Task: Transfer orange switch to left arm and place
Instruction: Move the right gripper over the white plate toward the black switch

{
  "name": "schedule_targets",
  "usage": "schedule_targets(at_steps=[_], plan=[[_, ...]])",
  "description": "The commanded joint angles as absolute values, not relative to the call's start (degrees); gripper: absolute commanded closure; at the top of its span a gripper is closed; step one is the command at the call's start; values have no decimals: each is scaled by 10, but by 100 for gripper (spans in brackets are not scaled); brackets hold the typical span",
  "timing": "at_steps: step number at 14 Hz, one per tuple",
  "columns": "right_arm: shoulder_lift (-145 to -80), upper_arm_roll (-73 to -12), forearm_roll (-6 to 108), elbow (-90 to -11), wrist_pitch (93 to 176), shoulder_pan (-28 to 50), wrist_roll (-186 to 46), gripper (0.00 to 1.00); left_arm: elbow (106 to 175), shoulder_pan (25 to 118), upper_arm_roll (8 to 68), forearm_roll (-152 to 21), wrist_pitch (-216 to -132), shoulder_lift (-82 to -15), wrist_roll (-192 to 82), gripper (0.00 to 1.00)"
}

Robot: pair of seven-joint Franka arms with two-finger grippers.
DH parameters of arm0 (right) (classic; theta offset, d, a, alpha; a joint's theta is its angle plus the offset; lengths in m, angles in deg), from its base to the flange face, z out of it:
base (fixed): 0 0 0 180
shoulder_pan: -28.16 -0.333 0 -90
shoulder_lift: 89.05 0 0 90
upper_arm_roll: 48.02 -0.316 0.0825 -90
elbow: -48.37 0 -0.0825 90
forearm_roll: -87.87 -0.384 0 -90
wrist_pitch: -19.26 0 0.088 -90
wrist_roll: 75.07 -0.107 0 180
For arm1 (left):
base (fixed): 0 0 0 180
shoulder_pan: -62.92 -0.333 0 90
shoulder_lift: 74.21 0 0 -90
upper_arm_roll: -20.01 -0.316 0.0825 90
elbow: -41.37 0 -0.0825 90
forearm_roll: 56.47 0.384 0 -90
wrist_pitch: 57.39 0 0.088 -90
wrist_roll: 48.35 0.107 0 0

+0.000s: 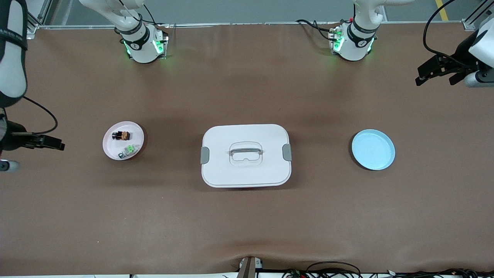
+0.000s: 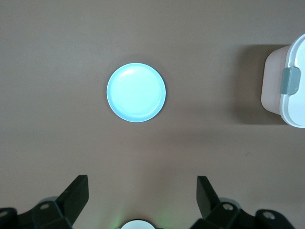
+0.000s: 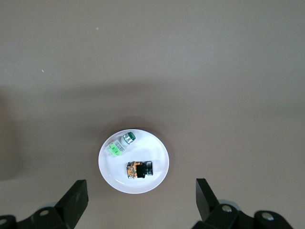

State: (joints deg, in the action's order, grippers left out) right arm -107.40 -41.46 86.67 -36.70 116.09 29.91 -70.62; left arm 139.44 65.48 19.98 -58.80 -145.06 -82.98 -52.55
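The orange switch (image 1: 121, 135) lies on a pink plate (image 1: 110, 147) toward the right arm's end of the table; it also shows in the right wrist view (image 3: 138, 170). The white box (image 1: 246, 177) with grey clips stands at the table's middle, and its end shows in the left wrist view (image 2: 291, 90). My right gripper (image 1: 50, 143) hangs open and empty above the table beside the pink plate (image 3: 114, 171); in the right wrist view (image 3: 140, 183) the jaws are wide apart. My left gripper (image 1: 434, 82) hangs open and empty over the left arm's end of the table, also in the left wrist view (image 2: 141, 183).
A green-and-silver switch (image 1: 129, 150) lies on the same pink plate, nearer the front camera than the orange one, and shows in the right wrist view (image 3: 120, 144). An empty blue plate (image 1: 373, 149) sits toward the left arm's end, also in the left wrist view (image 2: 136, 92).
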Motion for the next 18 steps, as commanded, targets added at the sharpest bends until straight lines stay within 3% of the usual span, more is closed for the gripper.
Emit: schedule_targets(at_steps=[1, 5, 9, 12, 18], plan=[[-1063, -419, 861, -420, 1187, 303, -706, 0, 1382, 654, 204, -579, -1442, -826, -515, 0], [-1062, -419, 858, -472, 1229, 305, -705, 0, 1380, 653, 204, -579, -1442, -826, -513, 0], [-1062, -419, 818, -606, 1384, 311, -701, 0, 1378, 653, 204, -579, -1442, -826, -513, 0], [-1062, -419, 818, -672, 1454, 314, -659, 0, 1378, 654, 204, -579, -1442, -826, -514, 0], [-1037, -418, 819, -750, 1494, 315, -650, 0, 1378, 652, 204, -579, -1442, -826, -513, 0]])
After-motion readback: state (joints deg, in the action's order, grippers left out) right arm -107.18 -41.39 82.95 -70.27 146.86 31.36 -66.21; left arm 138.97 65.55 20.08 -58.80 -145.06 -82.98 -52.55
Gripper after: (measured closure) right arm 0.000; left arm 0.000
